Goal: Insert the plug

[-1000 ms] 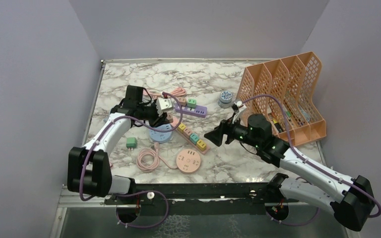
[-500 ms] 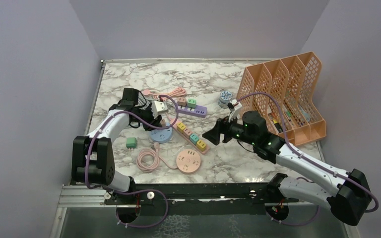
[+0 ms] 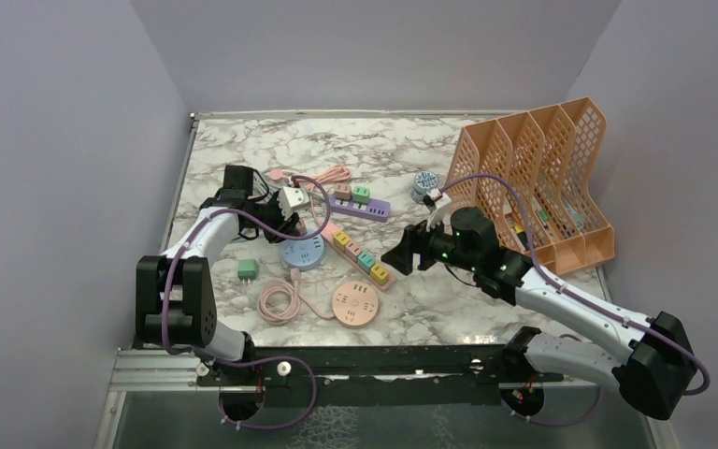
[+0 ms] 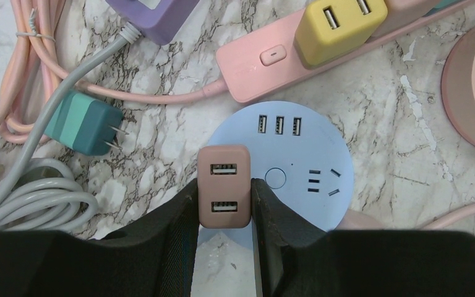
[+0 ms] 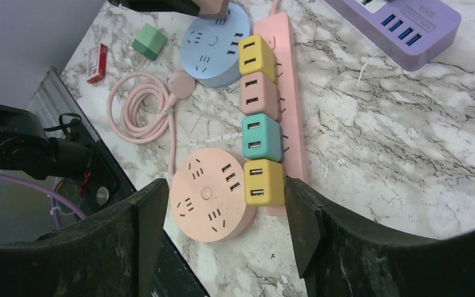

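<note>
Right, the plug [image 4: 224, 185] sits in my left gripper [image 4: 224, 193], whose fingers are pinched tight on its two long sides. Its USB face points straight up at the wrist camera. Its long axis runs in line with the fingers, with the two ports set one behind the other along it. I can't see the prongs; they are hidden under the body.

It is a dusty pink-brown block with rounded corners, matte, with two white-lined USB ports. It hangs over the rim of the blue round hub [image 4: 297, 170], on the side away from that hub's slots. I can't tell whether it touches the hub's top. The hub shows three USB ports in a row, one round button and one group of socket slots beside it.

My right gripper [image 5: 226, 210] is spread wide with nothing between its fingers, held above bare table beside the pink strip.

Counting: two round hubs, blue and peach. Two strips, the pink strip [image 5: 284, 68] and the purple strip [image 5: 402, 25]. Four cube adapters [image 5: 260, 102] sit in a line on the pink strip: yellow, pink, teal, yellow. One loose green cube [image 5: 148, 40] and one coiled pink cable [image 5: 139, 108] lie nearby. One teal two-prong plug [image 4: 83, 127] lies on its side.
</note>
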Available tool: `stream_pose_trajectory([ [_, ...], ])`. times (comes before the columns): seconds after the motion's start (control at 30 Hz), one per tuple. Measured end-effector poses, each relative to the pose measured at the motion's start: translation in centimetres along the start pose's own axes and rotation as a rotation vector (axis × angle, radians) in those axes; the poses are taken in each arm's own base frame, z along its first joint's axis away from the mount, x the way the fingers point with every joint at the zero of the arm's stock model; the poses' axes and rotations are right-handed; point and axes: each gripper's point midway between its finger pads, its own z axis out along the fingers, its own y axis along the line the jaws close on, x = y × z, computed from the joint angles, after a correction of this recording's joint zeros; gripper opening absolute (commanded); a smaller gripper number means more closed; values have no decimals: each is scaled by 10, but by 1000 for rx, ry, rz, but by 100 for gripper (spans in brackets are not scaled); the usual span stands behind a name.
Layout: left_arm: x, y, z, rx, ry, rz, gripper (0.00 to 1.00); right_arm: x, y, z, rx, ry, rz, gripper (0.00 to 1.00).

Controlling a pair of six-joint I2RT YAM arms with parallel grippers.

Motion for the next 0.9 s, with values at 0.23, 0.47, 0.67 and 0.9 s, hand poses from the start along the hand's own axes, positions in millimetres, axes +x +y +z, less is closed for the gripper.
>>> stream_pose_trajectory([
  [0.23, 2, -6, -1, 27, 10, -5, 0, 1, -1, 0, 9, 20, -16, 68],
  [0.47, 5, -12, 0, 63, 46, -31, 0, -1, 1, -5, 1, 2, -19, 67],
  [0.67, 10, -10, 9, 94, 87, -48, 0, -1, 1, -5, 1, 3, -19, 67],
  [0.9, 11, -11, 16, 107, 106, -40, 0, -1, 1, -5, 1, 2, -21, 67],
])
